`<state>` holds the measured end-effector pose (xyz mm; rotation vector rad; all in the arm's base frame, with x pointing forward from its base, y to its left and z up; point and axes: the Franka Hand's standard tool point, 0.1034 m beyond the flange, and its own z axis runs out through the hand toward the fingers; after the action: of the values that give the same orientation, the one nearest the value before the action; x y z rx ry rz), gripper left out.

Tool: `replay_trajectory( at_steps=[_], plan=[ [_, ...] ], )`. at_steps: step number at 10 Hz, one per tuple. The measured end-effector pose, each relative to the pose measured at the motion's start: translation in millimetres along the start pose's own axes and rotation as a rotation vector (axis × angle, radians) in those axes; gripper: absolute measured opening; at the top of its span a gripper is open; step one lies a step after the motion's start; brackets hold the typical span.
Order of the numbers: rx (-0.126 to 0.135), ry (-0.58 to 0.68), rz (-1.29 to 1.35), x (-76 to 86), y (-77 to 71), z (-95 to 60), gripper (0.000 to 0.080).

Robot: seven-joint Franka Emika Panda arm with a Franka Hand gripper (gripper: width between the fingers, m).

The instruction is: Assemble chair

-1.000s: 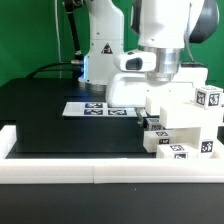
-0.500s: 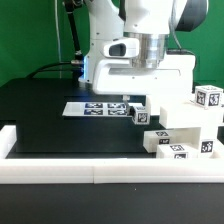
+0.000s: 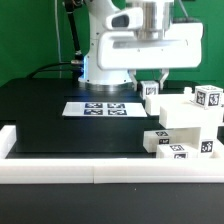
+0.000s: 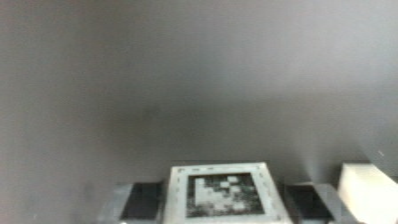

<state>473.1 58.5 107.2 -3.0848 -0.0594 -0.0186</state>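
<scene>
The arm hangs over the black table [image 3: 50,115], and its gripper [image 3: 152,88] is clenched on a small tagged white piece [image 3: 151,90], one of the chair's loose blocks. In the wrist view that same piece [image 4: 221,193] sits square between the two dark fingers [image 4: 146,200], its black-and-white tag facing the camera, with blurred grey table beyond it. So the fingers are not free: they are pinched tight on the block's two opposite sides.

Take the stacked chair body [image 3: 185,125] as the landmark. It is a chunky pile of white slabs and cubes standing just inside the long white border rail [image 3: 100,170], with tags showing on its upper cube and its lower front face. The held piece hangs just beside the pile's upper part, on the side toward the marker board [image 3: 96,107], and about level with the top slab. Whether it touches the pile I cannot tell; it looks very near or just brushing.

What the next move seems to hinge on is that sideways gap: the pile lies to the exterior view's right of the fingers, so the block would need to travel that way, held upright as it is now. The piece looks short and squat, with no clear long axis that I can make out.
</scene>
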Motion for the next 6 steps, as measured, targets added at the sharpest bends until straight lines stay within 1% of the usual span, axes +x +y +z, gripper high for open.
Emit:
replay_trajectory(
  at_steps=[1, 3, 6],
  plan=[
    [0.005, -0.001, 0.008, 6.8, -5.0, -11.4, 0.0290],
    [0.001, 0.002, 0.007, 6.7, -3.2, -8.0, 0.0290],
    [0.001, 0.002, 0.007, 6.8, -3.2, -8.0, 0.0290]
  ],
)
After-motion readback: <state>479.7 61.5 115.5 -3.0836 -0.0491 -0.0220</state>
